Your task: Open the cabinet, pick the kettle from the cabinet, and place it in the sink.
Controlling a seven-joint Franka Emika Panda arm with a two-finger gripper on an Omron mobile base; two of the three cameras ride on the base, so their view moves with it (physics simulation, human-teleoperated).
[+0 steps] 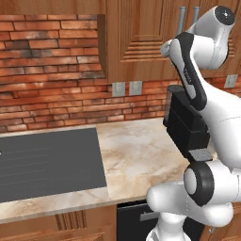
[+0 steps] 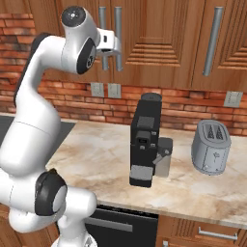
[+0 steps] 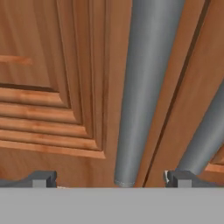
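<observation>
Gripper [image 3: 109, 177] open astride closed cabinet [image 3: 52, 87] handle [image 3: 144, 87].

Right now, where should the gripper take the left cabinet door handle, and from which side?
Grip the left handle near its lower end, straight on from the front. It is a slim vertical bar standing off the door, already centred between the open gripper fingers.

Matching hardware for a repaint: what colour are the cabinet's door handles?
Plain grey metal; the handle on the reddish-brown cabinet shows best in the hand view.
</observation>
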